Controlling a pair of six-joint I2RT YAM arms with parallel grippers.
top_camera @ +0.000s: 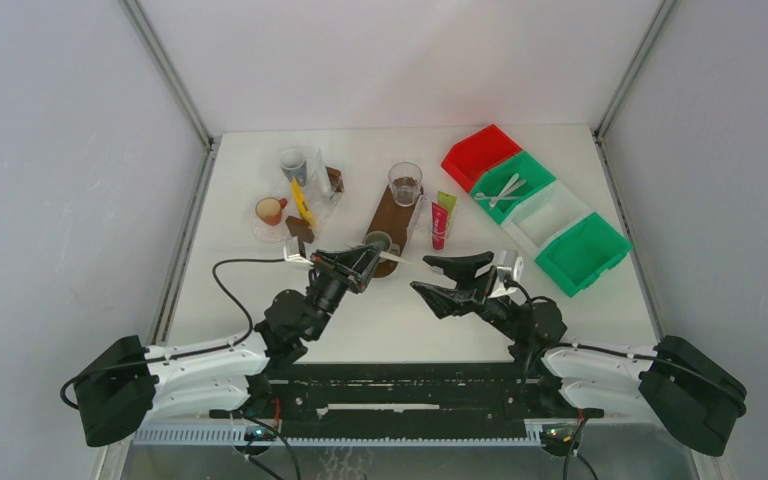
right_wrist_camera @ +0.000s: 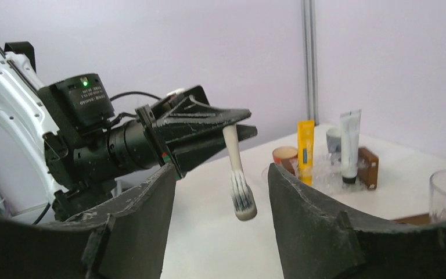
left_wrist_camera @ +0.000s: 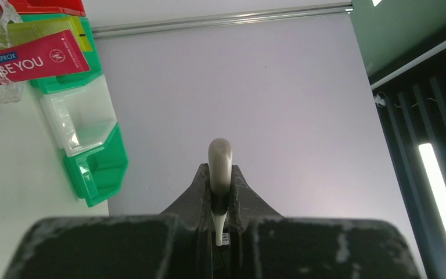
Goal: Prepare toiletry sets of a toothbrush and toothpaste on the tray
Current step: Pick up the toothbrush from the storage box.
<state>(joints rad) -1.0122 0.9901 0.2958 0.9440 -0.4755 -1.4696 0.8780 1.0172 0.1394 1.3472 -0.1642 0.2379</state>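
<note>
White and slim, a plastic toothbrush is clamped by its handle in the left gripper, held in the air above the middle of the worktop. Seen from the right wrist, its bristled head hangs downward. The right gripper faces it from just beside, jaws spread wide and holding nothing, with the brush between the two black fingers in its own camera and not touching either one.

Behind the grippers lies a brown wooden tray, an oblong running toward the far edge. A clear glass tumbler stands at its far end and a small grey cup at its near end. Just right of the tray, on the worktop, lie a pink-red toothpaste tube and a lime-green toothpaste tube, close together.

A row of plastic bins, red, green, white and green, runs along the right edge from the far right corner. Toward the far left corner, a clear plate carries an orange cup and a yellow tube.
</note>
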